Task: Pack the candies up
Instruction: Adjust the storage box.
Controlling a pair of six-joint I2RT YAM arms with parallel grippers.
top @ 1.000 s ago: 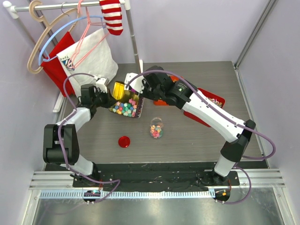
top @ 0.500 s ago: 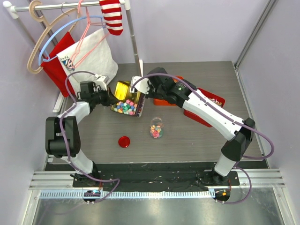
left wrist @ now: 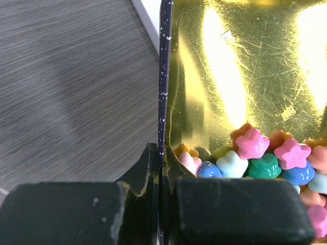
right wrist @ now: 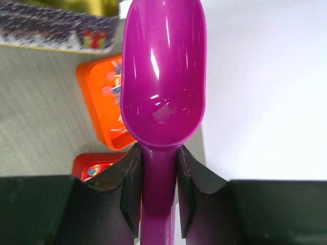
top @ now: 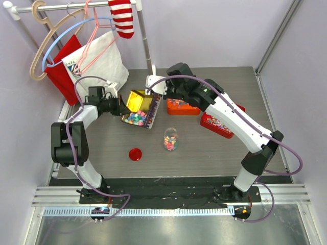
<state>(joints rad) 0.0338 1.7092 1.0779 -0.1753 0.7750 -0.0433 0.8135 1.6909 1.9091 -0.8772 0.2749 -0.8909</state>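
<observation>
The candies (left wrist: pixel 265 158), small pastel hearts and stars, lie heaped in a gold-lined tin (top: pixel 137 102) that tilts at the table's back left. My left gripper (left wrist: pixel 160 155) is shut on the tin's thin side wall (left wrist: pixel 164 76), at the tin's left end in the top view (top: pixel 118 105). My right gripper (right wrist: pixel 158 153) is shut on the handle of a purple scoop (right wrist: pixel 163 76), whose bowl is empty. It hovers just behind the tin's right end (top: pixel 155 87). A small clear jar (top: pixel 170 139) with some candies inside stands open in front of the tin.
The jar's red lid (top: pixel 135 154) lies front left of it. An orange tin (top: pixel 182 106) and a red tin (top: pixel 218 125) of wrapped sweets sit under the right arm. A rack with hangers (top: pixel 56 41), bags and a striped sock (top: pixel 122 18) fills the back left.
My right gripper has lifted the scoop out of the tin and drawn it back and to the right, uncovering the orange tin. The left gripper has shifted slightly to the right with the tin, tilting it.
</observation>
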